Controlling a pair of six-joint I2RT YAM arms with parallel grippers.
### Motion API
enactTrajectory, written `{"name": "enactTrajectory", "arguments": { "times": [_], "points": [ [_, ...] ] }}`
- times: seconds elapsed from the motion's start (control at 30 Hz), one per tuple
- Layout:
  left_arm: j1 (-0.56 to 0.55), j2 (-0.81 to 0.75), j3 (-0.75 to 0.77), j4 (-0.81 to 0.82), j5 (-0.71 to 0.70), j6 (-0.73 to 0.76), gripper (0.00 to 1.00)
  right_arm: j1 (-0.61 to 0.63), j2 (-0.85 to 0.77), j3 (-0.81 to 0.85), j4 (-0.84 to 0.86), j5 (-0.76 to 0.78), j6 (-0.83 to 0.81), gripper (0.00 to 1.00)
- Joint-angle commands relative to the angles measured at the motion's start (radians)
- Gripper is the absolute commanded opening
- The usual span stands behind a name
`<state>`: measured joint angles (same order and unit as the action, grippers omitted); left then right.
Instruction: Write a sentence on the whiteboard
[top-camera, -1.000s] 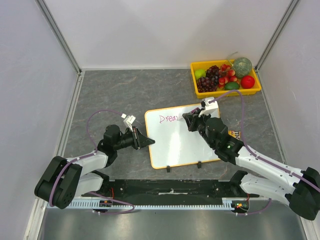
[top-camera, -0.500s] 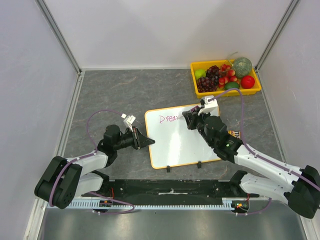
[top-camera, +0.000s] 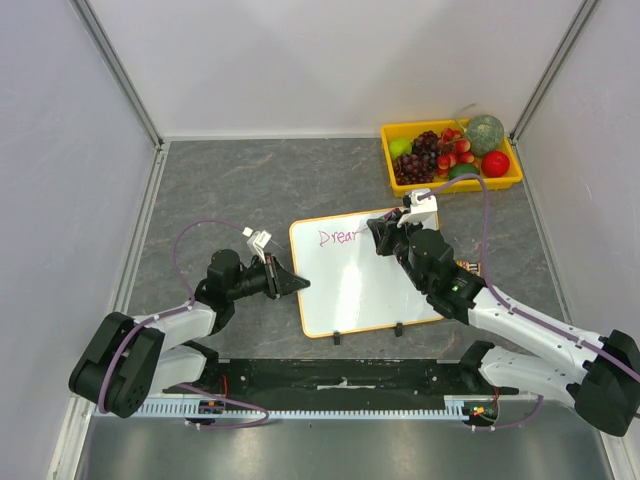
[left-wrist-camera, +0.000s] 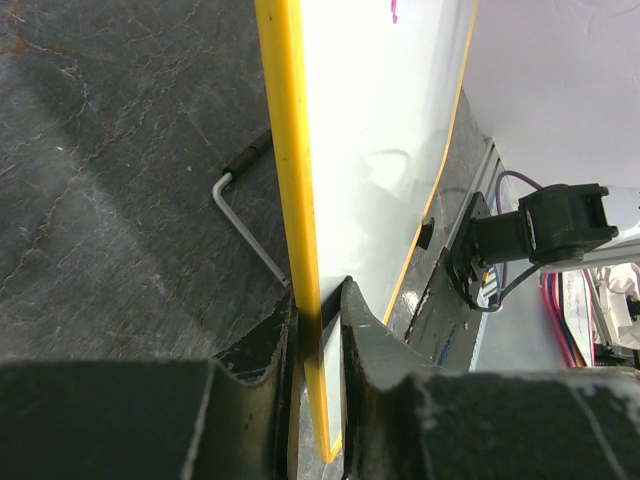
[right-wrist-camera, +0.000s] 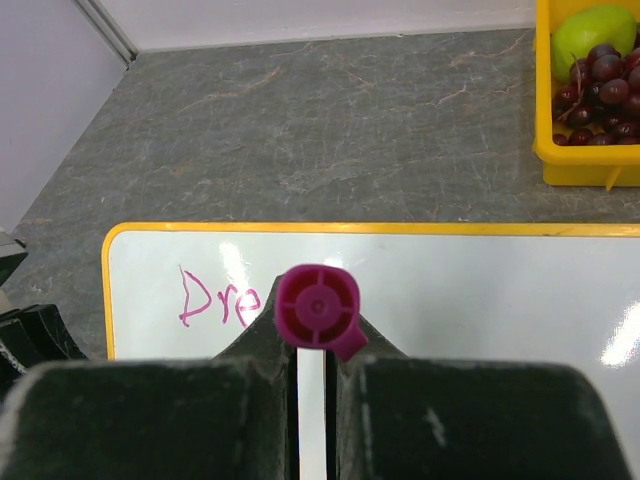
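The whiteboard (top-camera: 350, 290) with its orange frame stands propped at a slant mid-table, with pink writing "Drea" (top-camera: 337, 237) at its top left. My left gripper (top-camera: 297, 283) is shut on the board's left edge. In the left wrist view its fingers (left-wrist-camera: 360, 330) clamp the yellow frame (left-wrist-camera: 292, 180). My right gripper (top-camera: 384, 238) is over the board's top edge just right of the writing, shut on a magenta marker (right-wrist-camera: 318, 307). The marker points down at the board (right-wrist-camera: 480, 290), its tip is hidden, and "Dre" (right-wrist-camera: 213, 298) shows left of it.
A yellow tray (top-camera: 455, 185) of fruit stands at the back right and also shows in the right wrist view (right-wrist-camera: 585, 165). A small dark packet (top-camera: 470, 267) lies by the board's right edge. A bent metal rod (left-wrist-camera: 243, 222) lies under the board. Two black feet (top-camera: 338, 338) are on its near edge.
My right gripper with the marker has shifted slightly right and away along the line of writing. The left gripper and the board have not moved.
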<state>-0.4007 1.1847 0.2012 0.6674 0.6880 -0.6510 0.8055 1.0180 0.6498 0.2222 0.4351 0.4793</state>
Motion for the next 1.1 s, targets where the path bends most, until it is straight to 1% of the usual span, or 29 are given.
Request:
{"name": "enactTrajectory", "arguments": {
  "times": [0.0, 0.37, 0.73, 1.07],
  "points": [
    [-0.003, 0.012, 0.003, -0.061, -0.056, 0.091, 0.02, -0.008, -0.013, 0.004, -0.027, 0.013, -0.011, 0.0],
    [-0.003, 0.012, 0.004, -0.063, -0.058, 0.091, 0.02, -0.009, -0.042, -0.067, -0.034, -0.032, 0.01, 0.0],
    [-0.004, 0.012, 0.004, -0.063, -0.056, 0.09, 0.02, -0.009, -0.024, -0.001, -0.017, 0.034, -0.007, 0.0],
    [-0.006, 0.013, 0.004, -0.061, -0.054, 0.091, 0.02, -0.022, 0.002, 0.028, -0.007, 0.053, -0.019, 0.0]
  ]
}}
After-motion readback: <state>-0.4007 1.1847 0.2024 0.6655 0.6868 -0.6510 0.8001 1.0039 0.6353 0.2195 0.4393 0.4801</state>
